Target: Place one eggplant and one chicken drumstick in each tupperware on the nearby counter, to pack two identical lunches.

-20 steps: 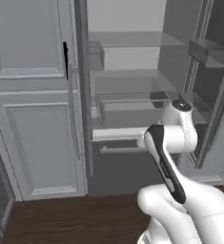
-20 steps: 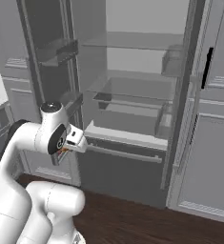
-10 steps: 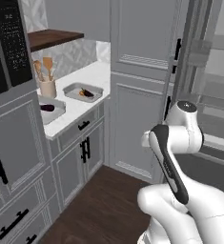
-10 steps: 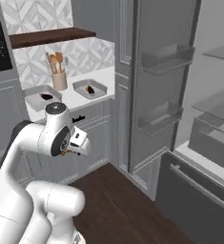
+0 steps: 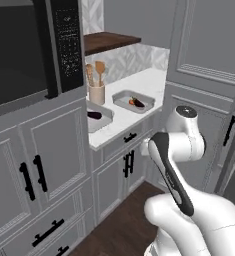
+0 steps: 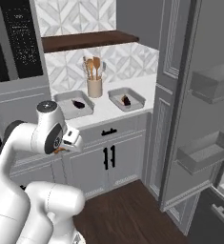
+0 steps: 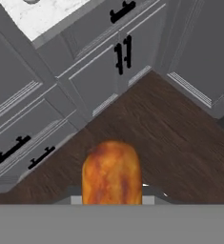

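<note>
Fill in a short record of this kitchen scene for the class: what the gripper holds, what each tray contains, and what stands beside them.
gripper: shut on chicken drumstick, above the wooden floor
left tupperware: holds one eggplant
right tupperware: holds one eggplant and one chicken drumstick
utensil cup: between the trays, wooden utensils inside
counter: white marbled, carries both trays
drumsticks in trays: one visible, in the right tupperware

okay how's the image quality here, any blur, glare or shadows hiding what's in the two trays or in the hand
Left base view: soft, low detail, even light; tupperware contents show as small dark shapes. Right base view: slightly sharper, no glare on the counter, faint shadows. Hand view: chicken drumstick fills the lower middle, close and blurry, hiding the fingers; cabinets beyond are soft.
</note>
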